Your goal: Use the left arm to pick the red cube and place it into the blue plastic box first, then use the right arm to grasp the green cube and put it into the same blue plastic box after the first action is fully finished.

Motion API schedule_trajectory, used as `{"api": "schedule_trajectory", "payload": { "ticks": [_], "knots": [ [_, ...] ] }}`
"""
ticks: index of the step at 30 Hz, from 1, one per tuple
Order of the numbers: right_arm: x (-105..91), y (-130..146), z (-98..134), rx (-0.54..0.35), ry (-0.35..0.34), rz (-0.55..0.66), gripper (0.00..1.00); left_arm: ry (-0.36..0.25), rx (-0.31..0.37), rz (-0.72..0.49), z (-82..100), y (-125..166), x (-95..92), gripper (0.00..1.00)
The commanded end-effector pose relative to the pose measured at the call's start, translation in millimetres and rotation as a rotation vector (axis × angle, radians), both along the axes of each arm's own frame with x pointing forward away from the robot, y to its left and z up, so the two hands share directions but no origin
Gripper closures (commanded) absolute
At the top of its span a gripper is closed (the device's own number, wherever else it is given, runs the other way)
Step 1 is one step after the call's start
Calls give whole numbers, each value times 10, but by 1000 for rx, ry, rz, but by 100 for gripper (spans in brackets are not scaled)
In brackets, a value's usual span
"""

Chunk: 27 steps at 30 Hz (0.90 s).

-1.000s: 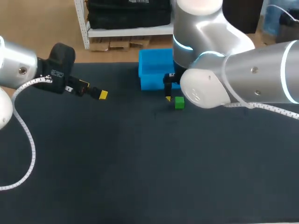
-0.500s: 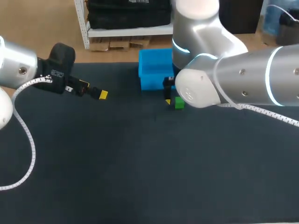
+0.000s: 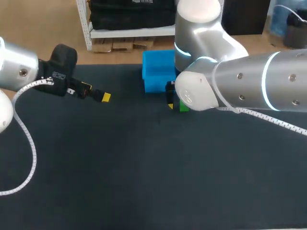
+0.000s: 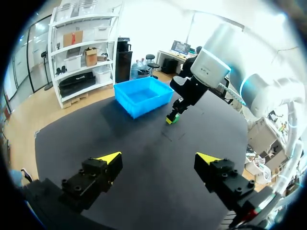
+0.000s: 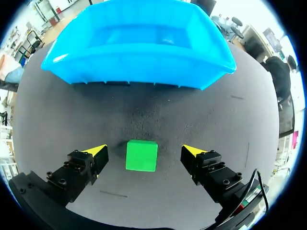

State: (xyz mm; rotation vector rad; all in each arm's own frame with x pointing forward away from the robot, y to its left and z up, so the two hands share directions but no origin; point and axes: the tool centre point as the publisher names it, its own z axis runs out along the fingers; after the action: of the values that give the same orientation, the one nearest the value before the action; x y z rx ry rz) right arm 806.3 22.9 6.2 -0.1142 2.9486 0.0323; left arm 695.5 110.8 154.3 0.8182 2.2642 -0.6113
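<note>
The green cube (image 5: pixel 141 155) rests on the black mat just in front of the blue plastic box (image 5: pixel 134 67). My right gripper (image 5: pixel 144 152) is open around it, one yellow-tipped finger on each side with a gap to the cube. In the head view the right arm hides part of the green cube (image 3: pixel 184 107) and part of the blue box (image 3: pixel 156 72). My left gripper (image 4: pixel 158 159) is open and holds nothing, over the mat's far left (image 3: pixel 103 97), well away from the box (image 4: pixel 141 96). No red cube shows in any view.
The black mat (image 3: pixel 144 167) covers the table, its wide near part bare. The bulky right arm (image 3: pixel 230 91) reaches in from the right across the box's right end.
My right arm has shifted left and closed in on the green cube, which is now more hidden in the head view. The left arm has not moved.
</note>
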Motion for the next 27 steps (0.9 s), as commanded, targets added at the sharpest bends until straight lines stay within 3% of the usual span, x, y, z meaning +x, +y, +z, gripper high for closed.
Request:
{"api": "schedule_trajectory", "payload": {
  "ticks": [1, 9, 10, 11, 13, 14, 27],
  "knots": [
    [47, -9, -16, 1, 5, -5, 0, -6, -8, -3, -13, 17, -10, 0],
    [65, -29, -78, 1, 9, -20, 0, -6, -8, -3, -13, 17, -10, 0],
    [67, -29, -92, 1, 12, -22, 16, -6, -8, -3, -13, 17, -10, 0],
    [70, -28, -103, 3, 14, -24, 44, -6, -8, -3, -13, 17, -10, 0],
    [73, -24, -123, 5, 17, -26, 85, -6, -8, -3, -13, 17, -10, 0],
    [71, -18, -128, 10, 20, -27, 100, -6, -8, -3, -13, 17, -10, 0],
    [65, -16, -130, 13, 25, -38, 100, -6, -8, -3, -13, 17, -10, 0]
  ]
}}
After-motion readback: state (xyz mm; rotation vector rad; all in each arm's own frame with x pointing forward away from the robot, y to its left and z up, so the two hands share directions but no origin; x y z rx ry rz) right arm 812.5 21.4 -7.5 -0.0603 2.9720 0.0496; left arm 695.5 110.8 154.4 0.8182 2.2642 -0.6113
